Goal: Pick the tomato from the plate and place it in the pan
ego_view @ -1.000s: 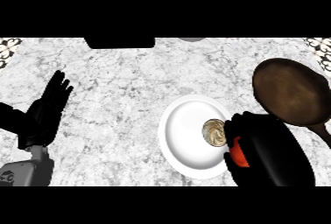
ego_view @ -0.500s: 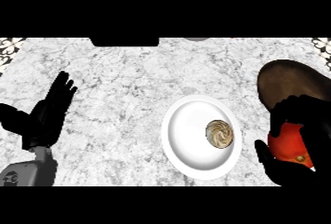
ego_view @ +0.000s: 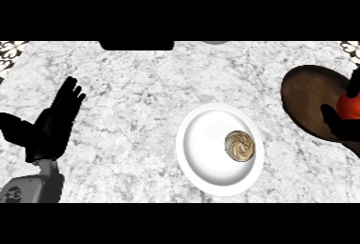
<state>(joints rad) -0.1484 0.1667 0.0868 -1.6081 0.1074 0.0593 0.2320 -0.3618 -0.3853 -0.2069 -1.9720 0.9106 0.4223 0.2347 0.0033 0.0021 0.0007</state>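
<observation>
Half the right hand is cut off at the edge; its fingers curl round the tomato, over the brown pan. Left hand rests open on the marbled desk; white plate between.

A grey-and-white marbled stone surface fills the view, veined all over. On the white plate lies a small round swirled thing, brown and cream in a spiral — it sits right of the plate's middle. At the surface's far edge a flat black block shows in part, with a grey rounded shape just to its right. Dark-patterned tile corners show at the far left and far right.
</observation>
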